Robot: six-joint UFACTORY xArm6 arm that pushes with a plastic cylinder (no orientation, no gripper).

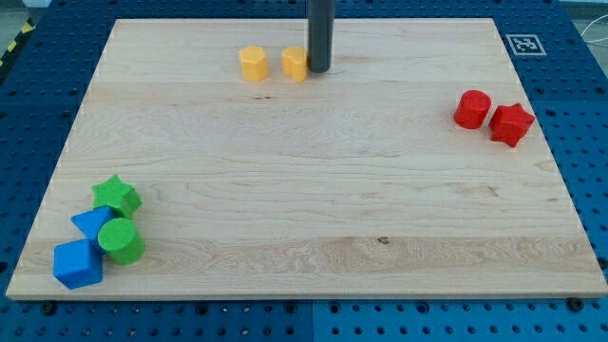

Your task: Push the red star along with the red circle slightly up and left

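The red star [511,123] sits near the view's right edge of the wooden board [304,209]. The red circle [471,109] touches it on its left, slightly higher. My tip [318,70] is at the view's top centre, far left of both red blocks. It rests against the right side of a yellow block [295,64].
A second yellow block [253,64] lies left of the first. At the view's bottom left cluster a green star [116,196], a green circle [121,240], a blue triangle-like block [92,222] and a blue block [77,264]. A marker tag [524,44] sits at the board's top right corner.
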